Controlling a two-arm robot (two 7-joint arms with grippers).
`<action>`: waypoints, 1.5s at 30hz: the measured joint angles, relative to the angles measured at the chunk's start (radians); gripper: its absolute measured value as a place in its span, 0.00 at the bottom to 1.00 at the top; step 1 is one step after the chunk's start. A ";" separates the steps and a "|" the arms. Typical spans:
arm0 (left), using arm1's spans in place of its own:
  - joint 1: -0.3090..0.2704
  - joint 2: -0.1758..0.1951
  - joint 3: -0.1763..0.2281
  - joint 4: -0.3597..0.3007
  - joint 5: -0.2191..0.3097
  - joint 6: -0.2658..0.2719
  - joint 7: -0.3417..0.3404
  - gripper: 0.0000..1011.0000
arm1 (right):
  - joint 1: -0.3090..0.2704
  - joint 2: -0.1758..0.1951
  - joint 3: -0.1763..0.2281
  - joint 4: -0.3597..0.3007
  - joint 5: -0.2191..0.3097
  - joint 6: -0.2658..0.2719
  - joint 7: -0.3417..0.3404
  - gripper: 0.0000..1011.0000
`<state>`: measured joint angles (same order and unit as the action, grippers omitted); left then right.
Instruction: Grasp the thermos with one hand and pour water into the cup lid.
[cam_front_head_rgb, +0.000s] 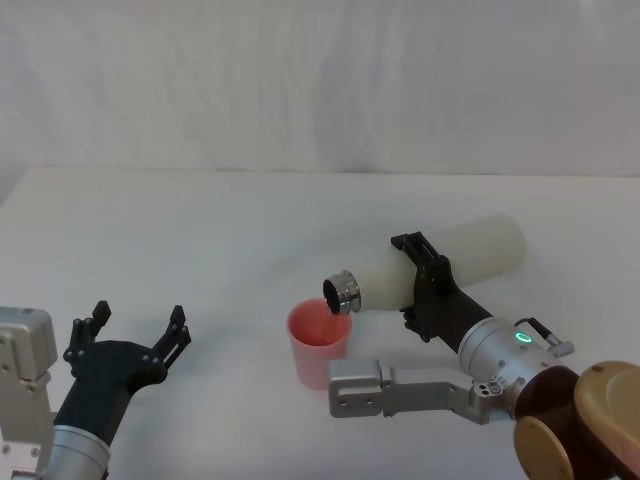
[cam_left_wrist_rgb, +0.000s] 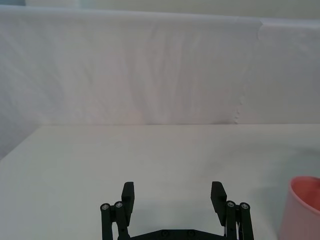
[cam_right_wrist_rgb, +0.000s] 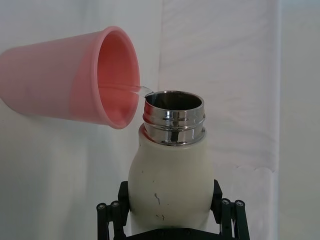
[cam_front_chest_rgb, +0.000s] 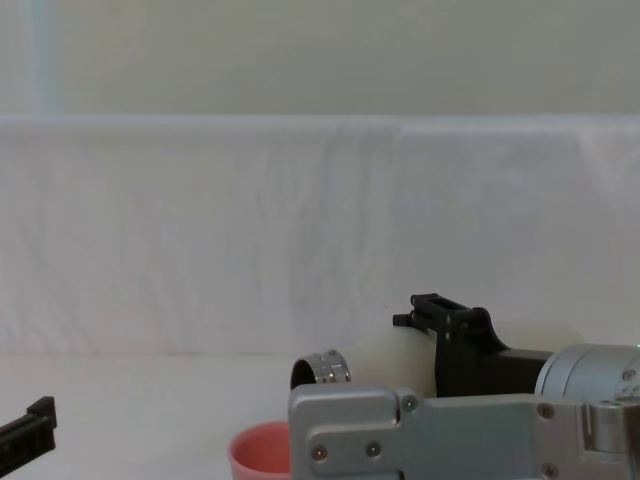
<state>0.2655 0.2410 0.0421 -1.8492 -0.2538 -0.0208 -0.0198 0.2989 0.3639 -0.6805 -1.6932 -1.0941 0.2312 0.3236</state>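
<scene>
— What is seen closest to the lens?

— In the chest view the silver-grey link of the right arm (cam_front_chest_rgb: 470, 430) is met first. Behind it the right gripper (cam_front_head_rgb: 425, 287) is seen with its jaws clamped on the body of the thermos (cam_front_head_rgb: 440, 265).

— How is the thermos held?

— It is tipped almost onto its side, with the base raised toward the right and the steel neck (cam_front_head_rgb: 345, 292) lowered to the left. The mouth is held just above the rim of the cup lid, which is stood upright on the white table (cam_front_head_rgb: 200, 230).

— Is water being poured?

— In the right wrist view a thin clear stream (cam_right_wrist_rgb: 141, 90) is seen passing from the lip of the neck into the pink cup lid. How much liquid has been collected inside can hardly be judged from these views.

— And the other arm?

— The left gripper (cam_front_head_rgb: 138, 333) is held low at the near left of the table, well apart from the cup lid. Its fingers (cam_left_wrist_rgb: 128, 194) are spread wide and nothing is held between them
</scene>
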 joint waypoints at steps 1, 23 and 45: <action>0.000 0.000 0.000 0.000 0.000 0.000 0.000 0.99 | 0.000 0.000 0.000 0.000 0.000 0.000 0.000 0.95; 0.000 0.000 0.000 0.000 0.000 0.000 0.000 0.99 | 0.004 0.002 -0.002 0.002 -0.008 0.002 0.005 0.95; 0.000 0.000 0.000 0.000 0.000 0.000 0.000 0.99 | 0.006 0.001 -0.005 0.002 -0.014 0.005 0.008 0.95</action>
<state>0.2655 0.2410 0.0422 -1.8492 -0.2538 -0.0207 -0.0199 0.3051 0.3650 -0.6853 -1.6915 -1.1084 0.2361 0.3318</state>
